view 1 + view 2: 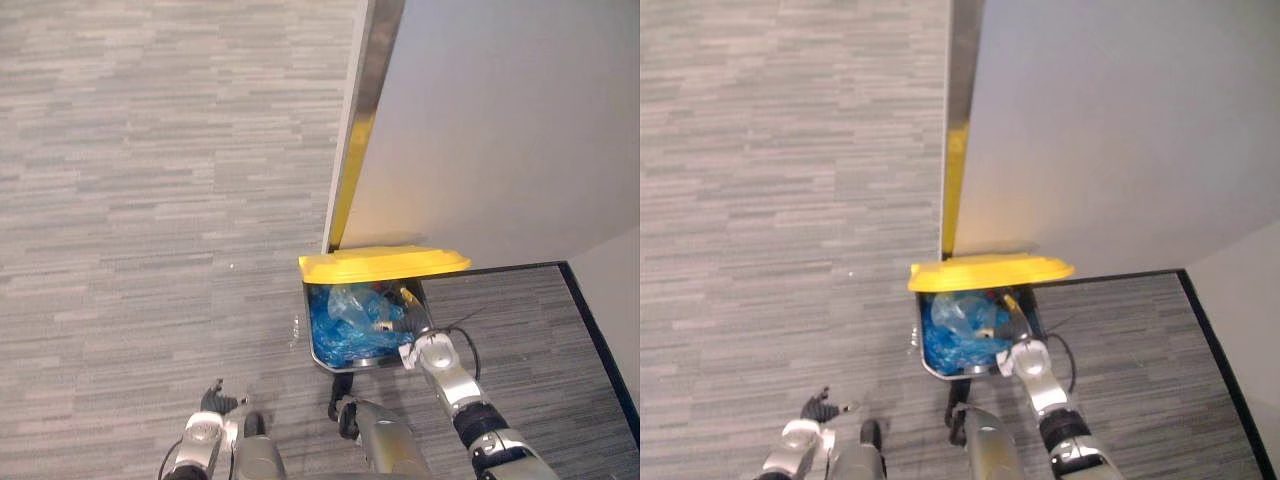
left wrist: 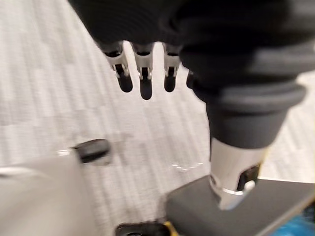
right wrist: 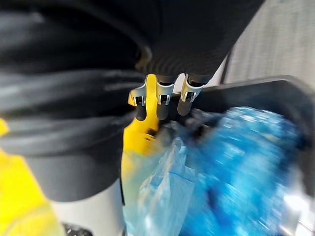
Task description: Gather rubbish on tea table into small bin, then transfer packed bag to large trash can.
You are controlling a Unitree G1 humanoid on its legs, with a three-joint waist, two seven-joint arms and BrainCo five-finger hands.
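The large trash can (image 1: 343, 365) stood low in the head view, around 6 o'clock, against a grey wall panel (image 1: 500, 120). Its yellow lid (image 1: 385, 264) was raised at the can's 12 o'clock edge. Inside lay a blue liner (image 1: 340, 340) with a pale clear bag (image 1: 350, 303) on top of it, towards 12 o'clock. The right hand (image 1: 432, 352) sat at the can's 4 o'clock rim, reaching over the contents (its wrist view was too smeared to tell whether it gripped anything). The left hand (image 1: 215, 402) hung at 7 o'clock over the carpet (image 1: 150, 200), well apart from the can, its fingers (image 2: 145, 83) loose and straight, holding nothing.
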